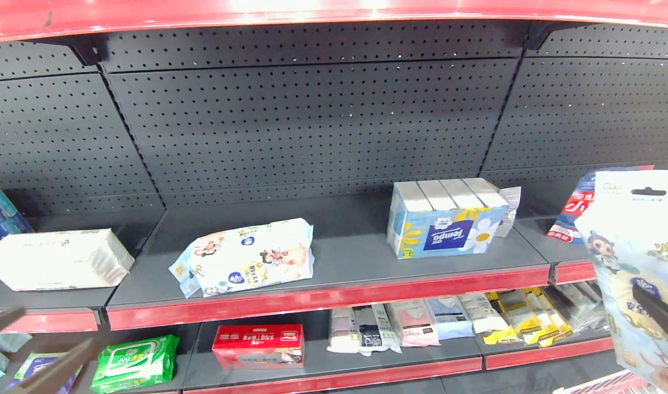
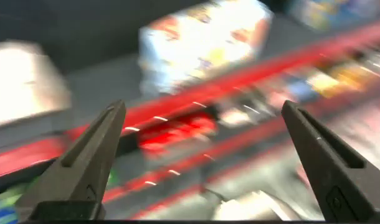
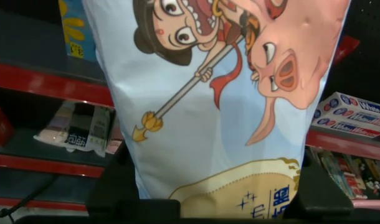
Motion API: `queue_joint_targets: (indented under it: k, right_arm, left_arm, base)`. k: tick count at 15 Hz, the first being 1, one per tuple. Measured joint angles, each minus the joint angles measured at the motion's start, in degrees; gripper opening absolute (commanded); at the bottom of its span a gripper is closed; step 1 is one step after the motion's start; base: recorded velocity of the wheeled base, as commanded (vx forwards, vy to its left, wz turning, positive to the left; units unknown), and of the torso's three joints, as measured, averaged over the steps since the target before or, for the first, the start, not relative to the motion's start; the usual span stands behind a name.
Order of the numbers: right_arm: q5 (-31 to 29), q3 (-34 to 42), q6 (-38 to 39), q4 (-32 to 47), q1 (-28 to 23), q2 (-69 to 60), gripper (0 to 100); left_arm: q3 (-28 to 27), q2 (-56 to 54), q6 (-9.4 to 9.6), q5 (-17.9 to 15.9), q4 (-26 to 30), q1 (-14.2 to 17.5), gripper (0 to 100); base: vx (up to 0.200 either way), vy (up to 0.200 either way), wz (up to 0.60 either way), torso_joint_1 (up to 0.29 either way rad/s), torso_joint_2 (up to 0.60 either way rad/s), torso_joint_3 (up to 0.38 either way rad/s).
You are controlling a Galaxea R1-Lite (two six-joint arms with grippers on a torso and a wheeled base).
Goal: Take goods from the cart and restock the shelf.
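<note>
A dark pegboard [image 1: 312,120] makes the back wall, and a red band runs along the top of the frame. The grey shelf [image 1: 345,246] with a red front strip crosses the middle of the head view.

On it, from left to right:
- a white pack [image 1: 57,260] with faint print
- a cartoon pack [image 1: 246,257] that lies flat, with small round blue labels
- a bundle of tissue boxes [image 1: 446,219] that stands upright, with a dark blue label in white letters, a white daisy and yellow flowers
- a red and blue pack [image 1: 577,208] at the right edge, with big white characters, leaning on the wall

The lower shelf [image 1: 334,377] carries these things:
- a green pack [image 1: 134,364] with a white label
- a red box [image 1: 257,345] with white print
- a row of flat packets [image 1: 410,323]
- some yellow packets [image 1: 525,314]

At the right edge of the head view the right gripper [image 3: 218,205] pinches the bag [image 1: 635,246] from both sides at its lower part. The bag hangs in front of the shelf, apart from it. It is pale blue and has a hang hole at the top. It shows a cartoon boy with a spear, a pink pig face and a cream label with blue characters.

In the lower left corner of the head view is the left gripper [image 2: 202,109]. Its fingers are spread wide and there is nothing between them. It is in front of the lower shelf.
</note>
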Motion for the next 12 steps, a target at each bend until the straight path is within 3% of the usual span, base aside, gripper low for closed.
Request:
queue_joint_targets:
  k: [2,3,6,8,11,12]
  right_arm:
    - [0.61,-0.85,0.15,-0.02,0.07,-0.91,0]
    - [0.72,-1.13,0.15,-0.02,0.18,-1.35,0]
    - [0.84,-2.16,0.20,3.85,0.55,-4.63,0]
    - [0.90,-4.41,0.30,9.94,0.77,-7.85,0]
    - [0.46,-6.60,3.95,15.76,0.33,-11.58,0]
    - [-0.05,-6.67,5.07,16.18,-0.45,-11.98,0]
  left_arm:
    - [-0.37,-5.95,0.11,14.48,1.15,0.11,100]
    - [0.55,-8.33,0.17,18.16,1.45,0.12,100]
    - [3.55,-14.91,0.85,24.36,1.56,0.23,100]
    - [5.89,-19.63,1.16,24.27,1.62,0.20,100]
    - [9.17,-27.89,2.12,15.54,7.00,-0.90,100]
    - [10.74,-30.45,2.28,14.43,9.29,-1.12,100]
  base:
    - [0.000,0.000,0.00,0.000,0.00,0.000]
    - [0.000,0.000,0.00,0.000,0.00,0.000]
    - [0.000,0.000,0.00,0.000,0.00,0.000]
    - [0.000,0.000,0.00,0.000,0.00,0.000]
    - [0.000,0.000,0.00,0.000,0.00,0.000]
    - [0.000,0.000,0.00,0.000,0.00,0.000]
